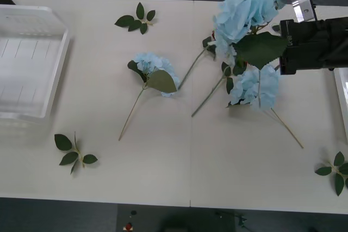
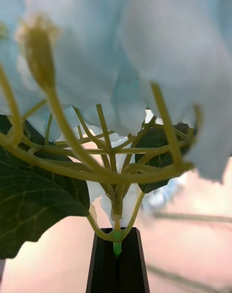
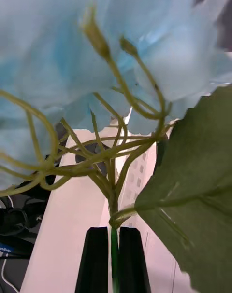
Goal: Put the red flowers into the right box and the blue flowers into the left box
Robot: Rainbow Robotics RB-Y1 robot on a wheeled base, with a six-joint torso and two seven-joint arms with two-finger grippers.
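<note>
The right claw point(image 2: 116, 257) is pressed together on the green stem of one of the blue flowers point(image 1: 247, 6), lifted over the bench point(image 1: 179, 161) near its far edge. The right box point(image 1: 342, 99) rim lies just beside this claw at the bench's right edge. Two more blue heads lie to its left; past them bench with loose leaf sprigs runs to the left box point(image 1: 54, 69). The left claw point(image 3: 112, 261) pinches another blue stem, with a slotted white wall beyond it.

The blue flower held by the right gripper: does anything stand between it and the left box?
Only flat things: one blue flower and a leaf sprig lie on the table between the held flower and the left box. Carried high, it likely passes over.
</note>
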